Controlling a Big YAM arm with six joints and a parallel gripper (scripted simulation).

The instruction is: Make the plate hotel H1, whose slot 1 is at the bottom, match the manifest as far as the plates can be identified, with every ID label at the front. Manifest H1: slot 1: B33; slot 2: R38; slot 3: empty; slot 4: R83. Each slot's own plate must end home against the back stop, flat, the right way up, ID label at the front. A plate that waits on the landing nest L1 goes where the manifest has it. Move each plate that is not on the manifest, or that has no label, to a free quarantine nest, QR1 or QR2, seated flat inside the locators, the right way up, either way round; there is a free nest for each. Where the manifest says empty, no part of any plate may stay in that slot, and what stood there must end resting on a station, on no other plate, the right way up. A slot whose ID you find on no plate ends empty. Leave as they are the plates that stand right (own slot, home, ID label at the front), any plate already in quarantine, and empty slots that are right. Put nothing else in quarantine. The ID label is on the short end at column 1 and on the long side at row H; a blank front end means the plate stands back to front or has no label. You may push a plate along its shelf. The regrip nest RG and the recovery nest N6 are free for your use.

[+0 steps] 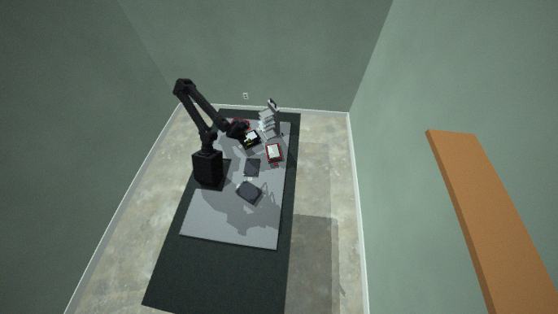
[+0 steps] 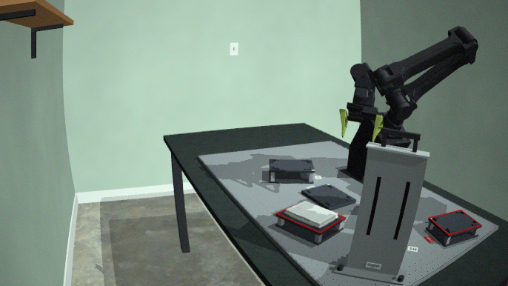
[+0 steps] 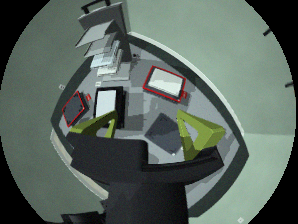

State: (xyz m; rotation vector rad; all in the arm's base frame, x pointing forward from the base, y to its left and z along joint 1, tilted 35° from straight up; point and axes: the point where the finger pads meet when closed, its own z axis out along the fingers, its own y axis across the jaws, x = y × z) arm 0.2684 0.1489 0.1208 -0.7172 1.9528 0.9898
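The plate hotel (image 1: 270,119) stands at the far end of the grey base plate. In the exterior view I see its closed back (image 2: 389,207), and in the wrist view its shelves (image 3: 103,36) hold light plates; the labels are too small to read. A white plate (image 1: 252,137) lies on a black nest in front of the hotel and also shows in the wrist view (image 3: 107,103). Another white plate (image 2: 310,216) lies in a red-framed nest (image 1: 273,151). My gripper (image 2: 361,124) is open and empty, high above the table near the hotel top; its yellow-green fingers stand wide.
An empty red-framed nest (image 2: 455,224) sits on the other side of the hotel. A flat dark nest (image 2: 329,196) and a raised dark nest (image 2: 291,170) lie further along the base plate. The arm's base (image 1: 207,164) stands at the table's left edge.
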